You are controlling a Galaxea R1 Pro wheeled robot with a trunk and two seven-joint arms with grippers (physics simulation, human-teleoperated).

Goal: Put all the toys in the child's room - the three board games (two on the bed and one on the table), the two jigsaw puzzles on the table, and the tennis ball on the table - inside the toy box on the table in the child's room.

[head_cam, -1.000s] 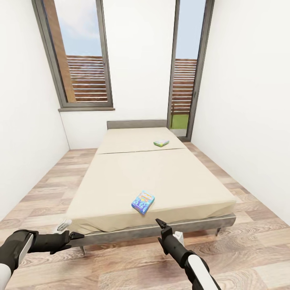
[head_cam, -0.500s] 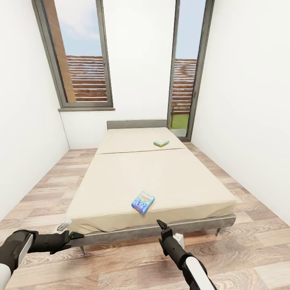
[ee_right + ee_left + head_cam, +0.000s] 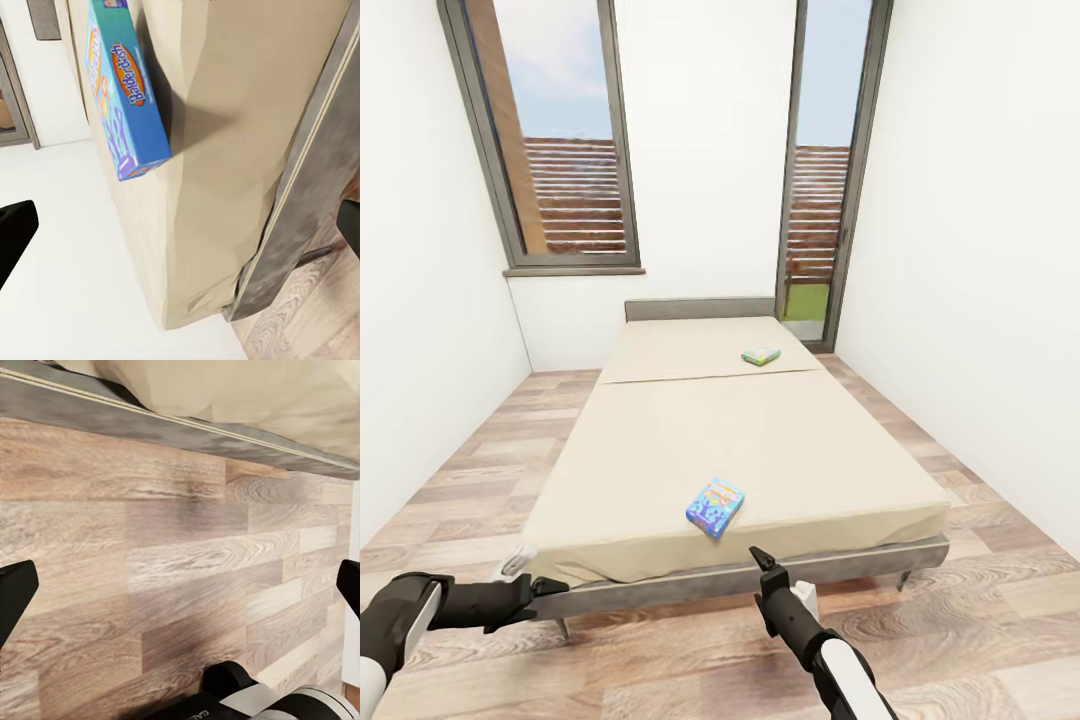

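Two board games lie on the bed [image 3: 750, 430]. A blue box [image 3: 715, 506] rests near the foot edge, and a white-green box [image 3: 760, 355] lies far back by the headboard. In the right wrist view the blue box [image 3: 120, 90] shows lettering on its lid, lying on the beige mattress [image 3: 240, 150]. My right gripper [image 3: 760, 558] hovers open just short of the bed's foot, a little right of the blue box. Lower and to the left, my left gripper [image 3: 552, 584] is open by the grey bed frame [image 3: 150, 420], over wood floor. The table, toy box, jigsaw puzzles and tennis ball are out of view.
White walls close in on both sides of the bed. A window [image 3: 560, 140] and a glass door [image 3: 825, 200] stand behind the headboard [image 3: 700, 308]. Wood-plank floor [image 3: 980, 600] runs along both sides of the bed and in front of it.
The whole picture has shifted slightly, so the camera has crept toward the bed. Both arms hold nearly the same pose; the right one sits a touch lower.
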